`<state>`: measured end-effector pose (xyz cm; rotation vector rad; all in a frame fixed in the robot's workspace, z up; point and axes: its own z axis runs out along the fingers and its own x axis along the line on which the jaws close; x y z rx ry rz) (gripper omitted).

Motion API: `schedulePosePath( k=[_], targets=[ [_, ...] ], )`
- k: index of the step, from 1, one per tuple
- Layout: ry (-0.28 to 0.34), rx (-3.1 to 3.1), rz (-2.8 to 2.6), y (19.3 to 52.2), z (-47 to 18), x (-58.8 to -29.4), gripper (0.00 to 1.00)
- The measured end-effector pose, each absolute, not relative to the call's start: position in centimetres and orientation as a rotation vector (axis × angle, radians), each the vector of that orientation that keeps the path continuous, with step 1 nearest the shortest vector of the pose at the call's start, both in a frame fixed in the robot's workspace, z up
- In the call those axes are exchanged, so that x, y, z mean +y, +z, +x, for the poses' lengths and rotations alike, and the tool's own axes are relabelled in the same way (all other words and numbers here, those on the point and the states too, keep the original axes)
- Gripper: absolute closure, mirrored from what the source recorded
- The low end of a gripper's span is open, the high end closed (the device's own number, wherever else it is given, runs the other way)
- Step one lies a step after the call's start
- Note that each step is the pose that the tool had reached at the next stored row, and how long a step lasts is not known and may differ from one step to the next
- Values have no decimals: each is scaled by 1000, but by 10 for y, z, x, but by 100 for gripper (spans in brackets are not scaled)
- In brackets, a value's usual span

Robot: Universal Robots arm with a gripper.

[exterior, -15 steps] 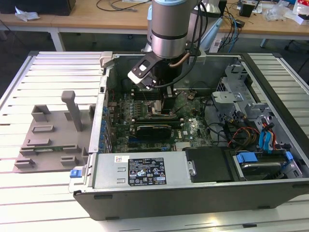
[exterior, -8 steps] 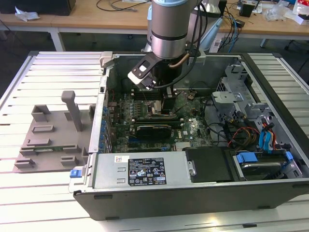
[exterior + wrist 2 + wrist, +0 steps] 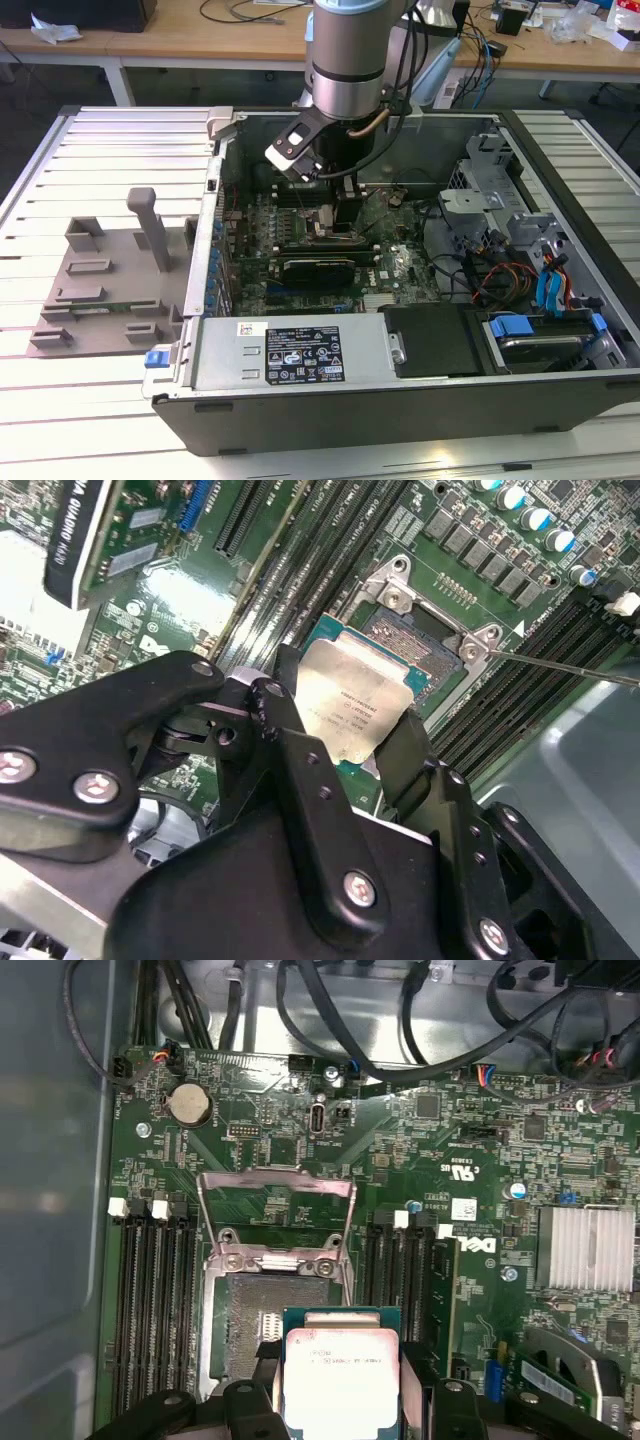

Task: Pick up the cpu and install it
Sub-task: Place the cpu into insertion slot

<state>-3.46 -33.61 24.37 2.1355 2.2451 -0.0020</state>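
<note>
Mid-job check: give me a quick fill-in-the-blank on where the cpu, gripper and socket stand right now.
1. The gripper is ____ on the cpu, one finger on each side.
2. The cpu hangs over the dark, metal-framed ____ on the motherboard.
3. That part's hinged metal frame is swung ____.
4. In the exterior view, the arm reaches down into the open computer ____.

Missing words: shut; socket; open; case.
</note>
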Motion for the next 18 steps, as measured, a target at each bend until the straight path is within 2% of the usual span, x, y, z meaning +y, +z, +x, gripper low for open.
schedulePosePath(
  k=[18],
  targets=[
    [-2,2245,2136,231,-35,-326,45]
  ],
)
